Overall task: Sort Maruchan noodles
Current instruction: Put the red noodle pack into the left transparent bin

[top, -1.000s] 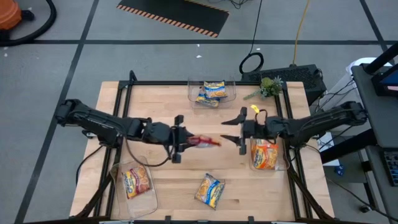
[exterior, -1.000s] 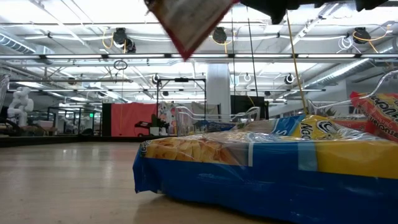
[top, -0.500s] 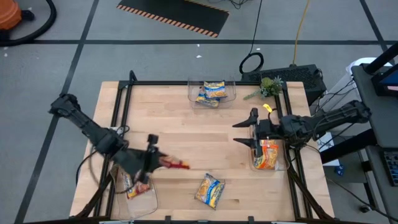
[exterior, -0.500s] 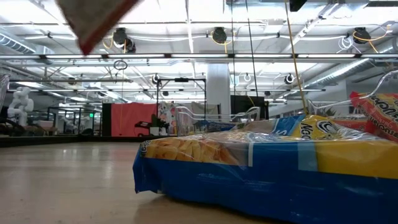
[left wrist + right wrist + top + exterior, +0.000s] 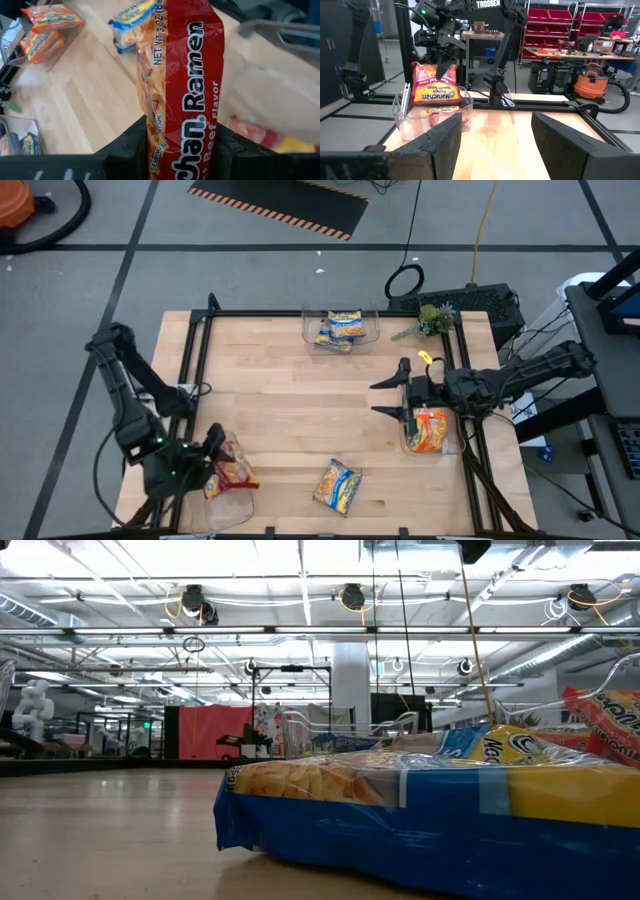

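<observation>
High view: left gripper (image 5: 218,461) sits over the clear bin (image 5: 238,502) at the tabletop's (image 5: 290,410) near-left corner, jaws clamped on a red beef-flavor packet (image 5: 182,85) (held upright above the bin). Right gripper (image 5: 388,395) is mid-right w/ jaws spread wide, nothing in them, next to the orange-packet bin (image 5: 428,430). Blue-and-yellow packet (image 5: 337,485) lies loose near the front edge; more of those in the far bin (image 5: 340,328).

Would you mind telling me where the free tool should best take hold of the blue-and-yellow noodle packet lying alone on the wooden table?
The blue-and-yellow plastic noodle packet lies flat and skewed on the wooden table, clear of the bins. Probably best from straight above, fingers across its narrower width near the middle. The open right tool is free; the left tool holds a red packet.
</observation>
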Motion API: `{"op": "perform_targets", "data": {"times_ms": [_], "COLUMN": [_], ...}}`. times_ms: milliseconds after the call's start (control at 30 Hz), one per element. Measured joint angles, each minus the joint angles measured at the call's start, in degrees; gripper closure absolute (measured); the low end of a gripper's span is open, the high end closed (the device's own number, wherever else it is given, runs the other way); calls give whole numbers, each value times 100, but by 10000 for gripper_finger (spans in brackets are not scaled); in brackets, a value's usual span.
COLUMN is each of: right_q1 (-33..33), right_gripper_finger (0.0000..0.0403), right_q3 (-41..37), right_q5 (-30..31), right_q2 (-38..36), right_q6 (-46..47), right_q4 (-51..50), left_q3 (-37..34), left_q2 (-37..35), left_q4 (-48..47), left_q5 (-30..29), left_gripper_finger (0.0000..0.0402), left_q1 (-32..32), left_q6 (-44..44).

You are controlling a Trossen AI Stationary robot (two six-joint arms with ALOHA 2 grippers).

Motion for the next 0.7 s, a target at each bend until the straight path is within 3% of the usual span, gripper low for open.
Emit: {"op": "perform_targets", "data": {"times_ms": [300,700], "right_q1": [0,0], "right_gripper_finger": [172,172], "right_q3": [0,0], "right_q5": [0,2], "right_q2": [219,445], "right_q6": [3,3], "right_q4": [0,0], "left_q3": [-332,-1017], "left_q2": [-7,-4], "left_q4": [-454,-381], "left_q5": [-62,590], "left_gripper_finger": [266,265], "left_q1": [-658,-774], "left_q6": [-403,-491]}}
